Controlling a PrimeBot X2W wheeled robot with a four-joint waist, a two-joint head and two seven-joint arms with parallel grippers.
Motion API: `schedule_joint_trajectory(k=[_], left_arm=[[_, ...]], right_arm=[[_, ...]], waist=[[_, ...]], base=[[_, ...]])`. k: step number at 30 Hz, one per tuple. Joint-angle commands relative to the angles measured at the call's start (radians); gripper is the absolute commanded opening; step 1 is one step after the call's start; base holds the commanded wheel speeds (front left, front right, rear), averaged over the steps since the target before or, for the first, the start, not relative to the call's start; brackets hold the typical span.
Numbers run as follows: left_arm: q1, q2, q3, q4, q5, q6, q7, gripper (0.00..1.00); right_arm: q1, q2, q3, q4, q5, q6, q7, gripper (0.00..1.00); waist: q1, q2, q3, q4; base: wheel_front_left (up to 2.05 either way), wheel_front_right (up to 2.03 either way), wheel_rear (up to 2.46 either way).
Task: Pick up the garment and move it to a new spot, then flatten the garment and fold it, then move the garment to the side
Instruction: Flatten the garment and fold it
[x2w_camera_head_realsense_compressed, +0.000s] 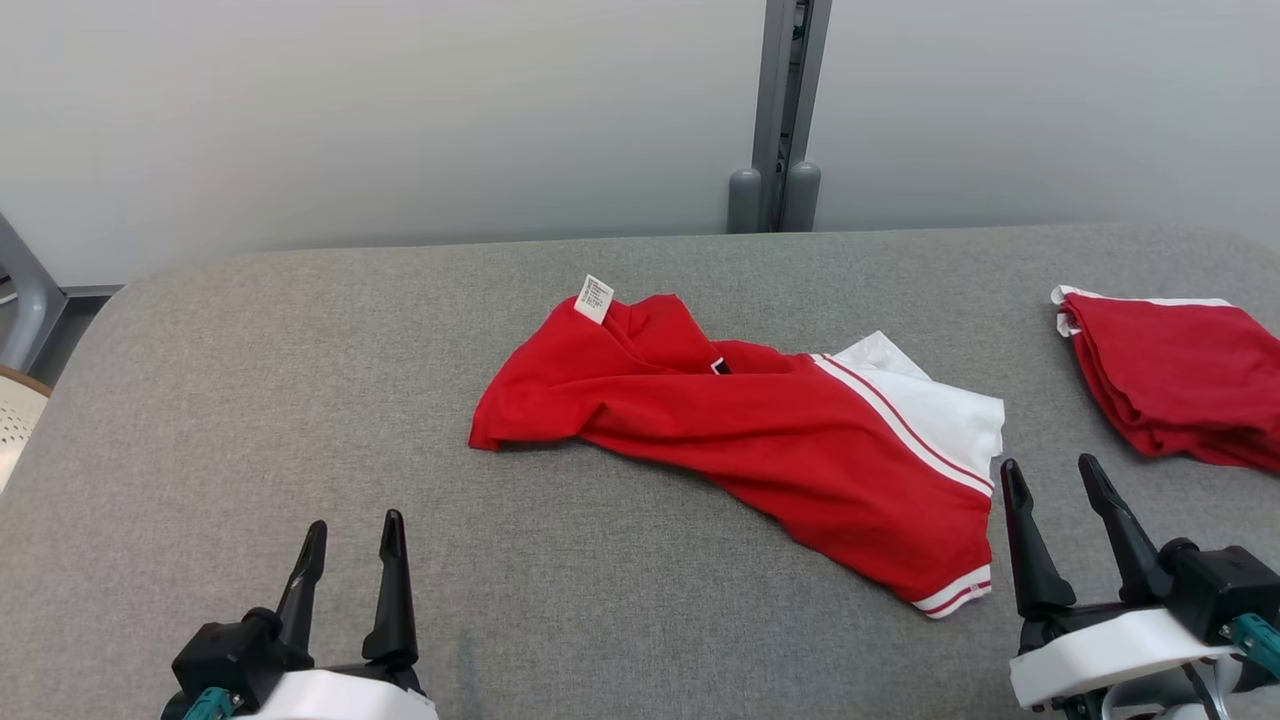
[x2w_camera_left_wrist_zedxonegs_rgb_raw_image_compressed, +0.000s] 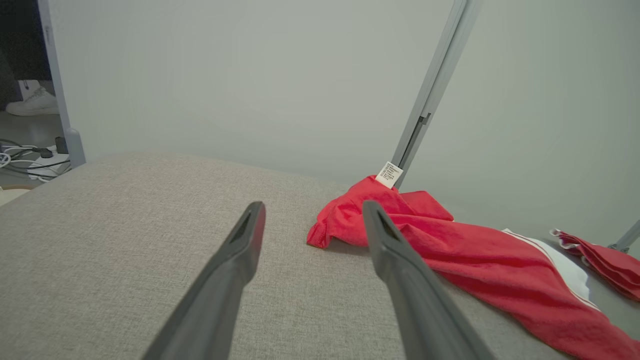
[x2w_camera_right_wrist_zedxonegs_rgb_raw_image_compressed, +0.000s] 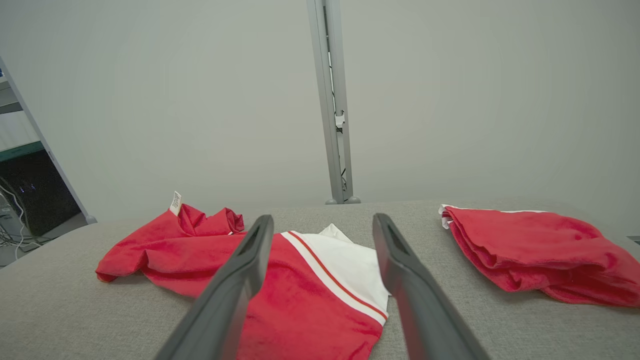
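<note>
Left pincer (x2w_camera_head_realsense_compressed: 355, 520) and right pincer (x2w_camera_head_realsense_compressed: 1048, 463) stand wide and empty over the counter's (x2w_camera_head_realsense_compressed: 300, 400) near edge. Beyond them, the crumpled red garment (x2w_camera_head_realsense_compressed: 760, 430) lies mid-counter, not yet lifted. The pickup step is just starting, and it likely calls for a forward reach and pinch.

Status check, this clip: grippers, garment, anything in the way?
Left gripper open, empty. Right gripper open, empty. Red-and-white garment crumpled on grey table, not held, hem near right gripper. Second red garment at right, apart, not blocking.
</note>
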Motion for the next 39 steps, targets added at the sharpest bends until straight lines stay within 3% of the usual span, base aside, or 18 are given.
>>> schedule_joint_trajectory(k=[1, 14, 20, 29, 39], left_arm=[[0.012, 0.002, 0.0, 0.001, 0.006, -0.003, -0.001, 1.0], [0.002, 0.004, -0.014, 0.007, 0.002, -0.002, -0.001, 1.0], [-0.019, 0.001, -0.025, 0.01, 0.004, -0.006, 0.0, 1.0], [-0.051, -0.009, -0.034, 0.016, 0.008, -0.01, -0.001, 1.0], [-0.095, -0.014, -0.035, 0.0, 0.024, -0.016, -0.001, 1.0]], right_arm=[[0.007, -0.005, -0.003, 0.002, 0.003, 0.0, -0.002, 1.0], [-0.003, -0.005, -0.015, 0.023, 0.011, 0.0, -0.001, 1.0], [-0.063, -0.005, -0.087, 0.082, -0.043, 0.0, 0.032, 1.0], [-0.236, -0.027, -0.163, 0.318, -0.073, 0.0, 0.203, 1.0], [-0.433, -0.131, -0.149, 0.56, -0.011, 0.0, 0.223, 1.0]], waist=[[0.0, -0.0001, -0.001, 0.001], [0.0, -0.0001, 0.007, 0.015], [0.0, -0.0001, 0.031, 0.038], [0.0, -0.0001, 0.089, 0.076], [0.0, -0.0001, 0.187, 0.143]], base=[[0.0, 0.0, 0.0], [0.0, 0.0, 0.0], [0.0, 0.0, 0.0], [0.0, 0.0, 0.0], [0.0, 0.0, 0.0]])
